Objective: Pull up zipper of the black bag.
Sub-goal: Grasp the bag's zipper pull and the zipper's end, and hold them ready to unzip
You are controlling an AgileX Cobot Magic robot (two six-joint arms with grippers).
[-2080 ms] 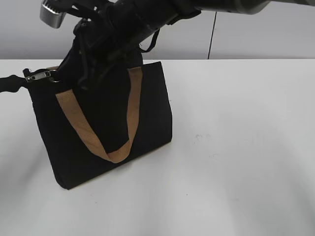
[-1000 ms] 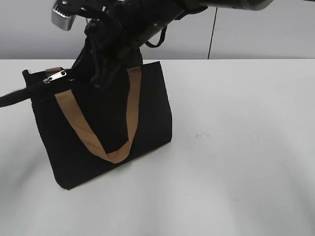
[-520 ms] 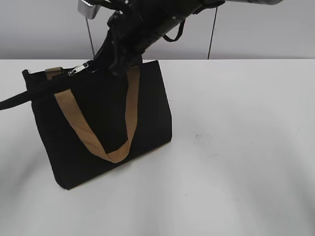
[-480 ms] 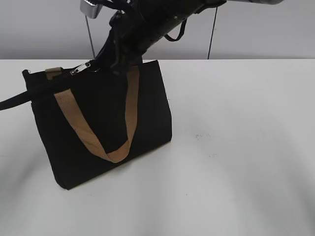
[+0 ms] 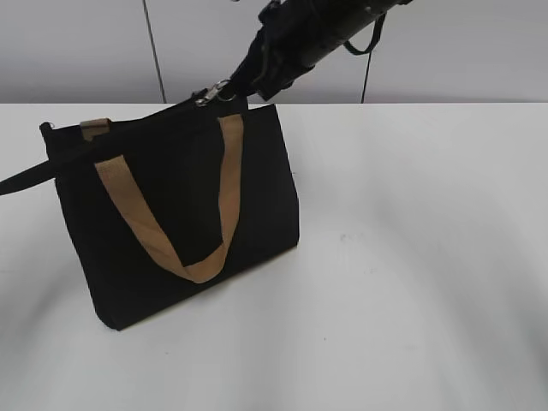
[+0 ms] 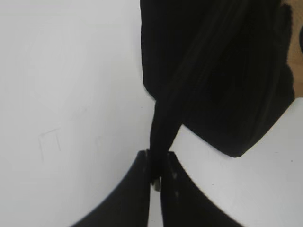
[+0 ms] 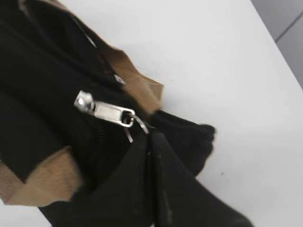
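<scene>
The black bag (image 5: pixel 171 223) stands upright on the white table, a tan handle (image 5: pixel 227 188) hanging down its front. The silvery zipper pull (image 5: pixel 210 92) sits near the right end of the bag's top edge. My right gripper (image 5: pixel 240 86) is shut on the pull's ring; the right wrist view shows the pull (image 7: pixel 102 109) just ahead of the closed gripper (image 7: pixel 150 142). My left gripper (image 6: pixel 156 158) is shut on a black strap (image 6: pixel 165 127) from the bag's left end (image 6: pixel 227 71). That strap (image 5: pixel 26 175) runs off the exterior view's left edge, where the left gripper is out of view.
The white table (image 5: pixel 411 257) stretches to the right and front of the bag. A grey wall (image 5: pixel 479 60) with thin dark vertical lines rises behind the table. My right arm (image 5: pixel 317 26) reaches in from the top.
My right gripper has moved right along the bag's top edge with the zipper pull, from near the left end to near the right end. The strap stays held at the left.
</scene>
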